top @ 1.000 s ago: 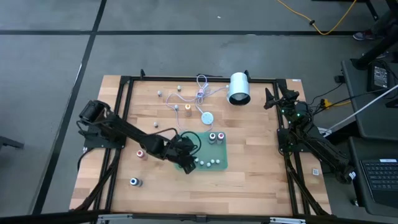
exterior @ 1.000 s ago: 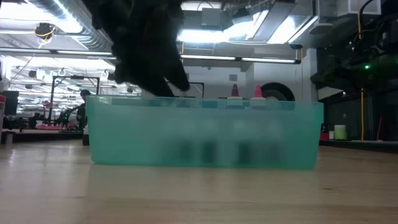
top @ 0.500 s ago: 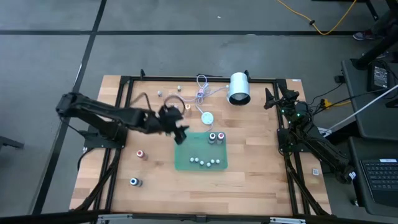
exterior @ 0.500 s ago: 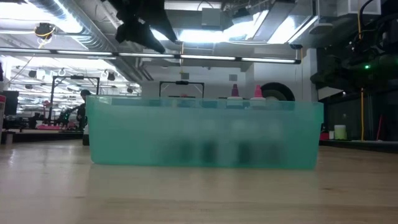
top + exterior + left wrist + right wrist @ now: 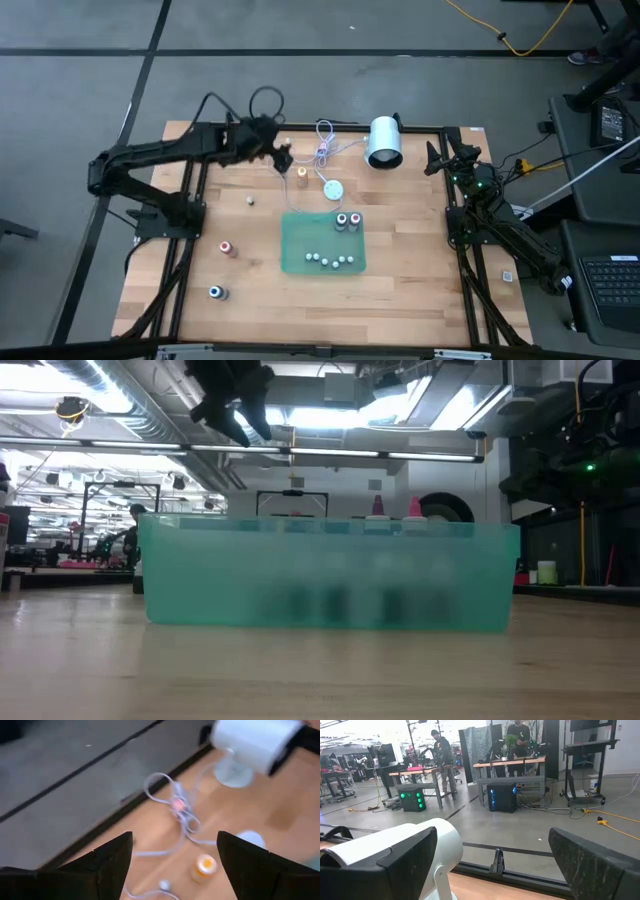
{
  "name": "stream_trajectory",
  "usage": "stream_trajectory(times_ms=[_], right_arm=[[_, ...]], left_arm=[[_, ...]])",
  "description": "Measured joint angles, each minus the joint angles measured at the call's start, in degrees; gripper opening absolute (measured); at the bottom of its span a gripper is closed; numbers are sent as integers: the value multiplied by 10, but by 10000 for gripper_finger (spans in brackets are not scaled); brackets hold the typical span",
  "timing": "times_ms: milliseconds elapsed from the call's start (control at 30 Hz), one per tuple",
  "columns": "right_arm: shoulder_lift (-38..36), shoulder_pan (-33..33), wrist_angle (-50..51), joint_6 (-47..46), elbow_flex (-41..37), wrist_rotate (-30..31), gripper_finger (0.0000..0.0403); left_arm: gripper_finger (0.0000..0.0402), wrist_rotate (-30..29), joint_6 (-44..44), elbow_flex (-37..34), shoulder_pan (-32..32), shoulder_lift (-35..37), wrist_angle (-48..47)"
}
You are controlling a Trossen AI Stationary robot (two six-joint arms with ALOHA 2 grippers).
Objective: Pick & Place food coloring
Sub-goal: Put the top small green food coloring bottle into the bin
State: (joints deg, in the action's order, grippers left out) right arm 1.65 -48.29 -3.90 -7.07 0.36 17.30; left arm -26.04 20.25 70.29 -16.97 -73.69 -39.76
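My left hand (image 5: 281, 157) hovers in the upper left of the frame, fingers apart and empty (the orange-topped food coloring (image 5: 301, 174) stands just beside it, lower right).

A green plastic tray (image 5: 295, 240) sits mid-bench on the wooden bench (image 5: 410, 290), holding two small food coloring bottles (image 5: 347, 221) at its far right corner and a row of tiny ones (image 5: 328, 260) along its near edge. Behind it lie a white round disc (image 5: 332, 188) and, near the far edge, a large white cylinder (image 5: 384, 142). An orange-topped bottle (image 5: 301, 174) stands left of the disc.
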Motion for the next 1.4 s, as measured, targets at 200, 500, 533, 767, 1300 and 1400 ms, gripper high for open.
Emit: stream_trajectory(times_ms=[200, 500, 533, 767, 1300, 1400], right_arm=[[0, 0, 0, 0, 0, 0, 384], [0, 0, 0, 0, 0, 0, 384], [0, 0, 0, 0, 0, 0, 384], [0, 0, 0, 0, 0, 0, 384], [0, 0, 0, 0, 0, 0, 384], [0, 0, 0, 0, 0, 0, 384]], left_arm=[[276, 0, -26, 96, -66, -74, -63], [265, 7, -24, 251, -141, -232, -204], [263, 10, -21, 265, -148, -249, -216], [256, 93, 6, 335, -200, -356, -257], [253, 150, -1, 345, -236, -487, -257], [253, 154, -5, 345, -238, -502, -247]])
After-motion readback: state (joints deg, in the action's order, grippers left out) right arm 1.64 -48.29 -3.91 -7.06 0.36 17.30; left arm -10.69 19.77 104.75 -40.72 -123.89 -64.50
